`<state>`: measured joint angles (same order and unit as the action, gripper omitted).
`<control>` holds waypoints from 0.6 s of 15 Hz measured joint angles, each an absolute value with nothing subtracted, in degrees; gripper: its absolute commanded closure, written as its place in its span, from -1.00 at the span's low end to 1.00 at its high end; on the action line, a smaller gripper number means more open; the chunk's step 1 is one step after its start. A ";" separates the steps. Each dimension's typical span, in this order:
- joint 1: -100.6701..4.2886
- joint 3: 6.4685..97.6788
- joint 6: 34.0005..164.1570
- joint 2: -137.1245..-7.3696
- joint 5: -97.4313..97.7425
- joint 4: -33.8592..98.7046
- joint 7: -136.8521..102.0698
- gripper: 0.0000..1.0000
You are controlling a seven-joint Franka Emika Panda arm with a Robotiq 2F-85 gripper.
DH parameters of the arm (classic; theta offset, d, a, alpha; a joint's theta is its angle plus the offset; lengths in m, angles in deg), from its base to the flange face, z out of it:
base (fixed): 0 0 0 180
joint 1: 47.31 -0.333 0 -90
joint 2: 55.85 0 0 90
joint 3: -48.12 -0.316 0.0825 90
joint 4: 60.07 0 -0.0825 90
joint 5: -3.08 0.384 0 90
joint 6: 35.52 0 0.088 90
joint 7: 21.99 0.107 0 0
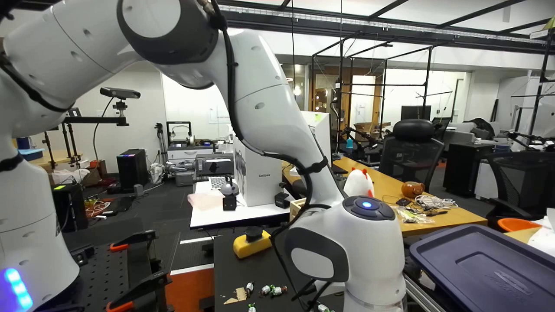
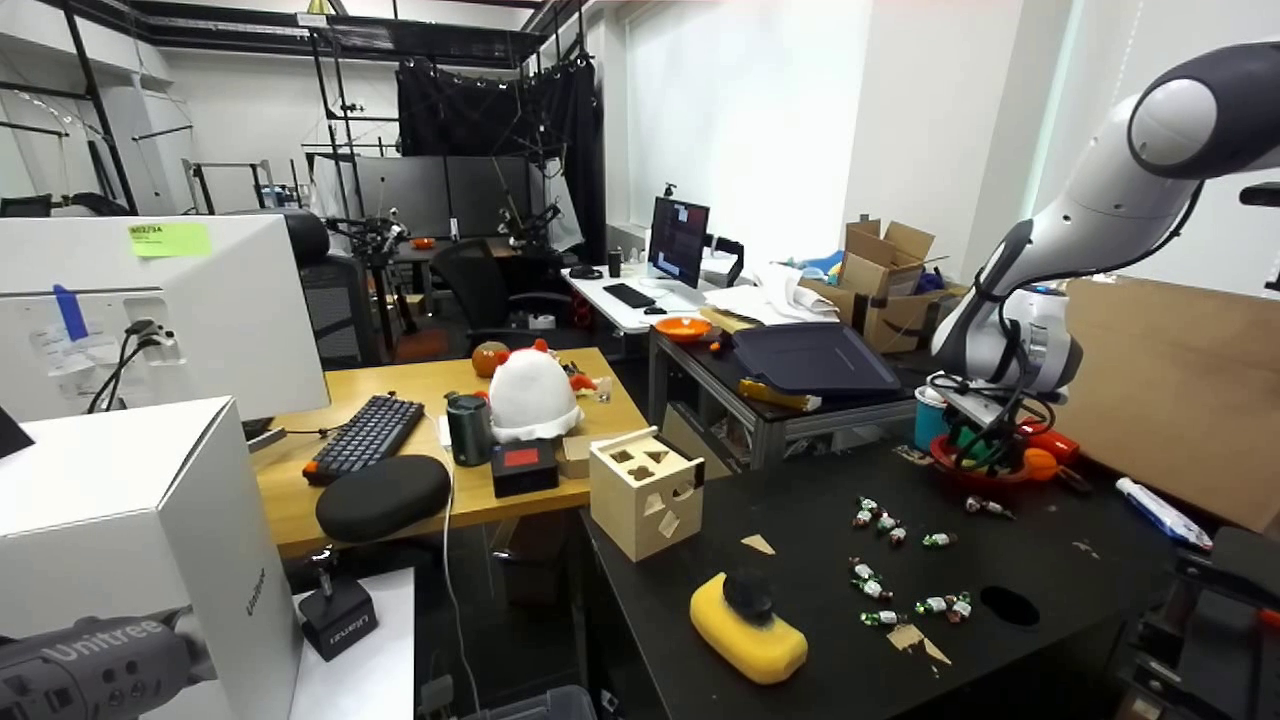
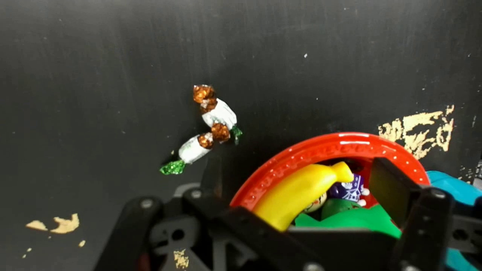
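In the wrist view my gripper (image 3: 301, 173) stands open over a red bowl (image 3: 301, 154), its jaws wide apart. The right finger (image 3: 391, 188) reaches over the bowl's inside; the left one is outside the rim. Between them a yellow toy banana (image 3: 301, 190) lies in the bowl, its lower end hidden by the gripper's linkage. A green thing (image 3: 350, 220) and a small purple-and-white item (image 3: 350, 190) share the bowl. Nothing appears gripped. Two wrapped candies (image 3: 220, 114) lie on the black table left of the bowl. The red bowl (image 2: 948, 466) sits under the wrist in an exterior view.
A teal cup (image 2: 929, 420) stands close beside the bowl, with an orange item (image 2: 1040, 463) on its other side. Several candies (image 2: 880, 520) are scattered across the table. Farther off are a yellow block with a black knob (image 2: 745, 635) and a wooden shape box (image 2: 640, 520). A cardboard panel (image 2: 1170, 390) rises behind.
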<state>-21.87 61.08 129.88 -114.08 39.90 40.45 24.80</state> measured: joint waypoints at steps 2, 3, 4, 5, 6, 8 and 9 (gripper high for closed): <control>-22.53 61.17 129.88 -114.08 39.90 40.83 24.55 -1.00; -22.81 61.22 129.88 -114.08 39.90 41.04 24.55 -1.00; -23.04 61.33 129.94 -114.08 39.90 41.23 24.55 -1.00; -23.24 61.53 130.29 -114.06 39.90 41.42 24.56 -1.00; -23.41 61.81 130.86 -113.98 39.90 41.67 24.57 -1.00; -23.96 62.77 132.26 -113.57 39.90 42.29 24.77 -1.00; -24.09 63.22 132.99 -113.22 39.92 42.65 24.92 -1.00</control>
<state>-24.09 63.22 132.99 -113.22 39.92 42.65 24.92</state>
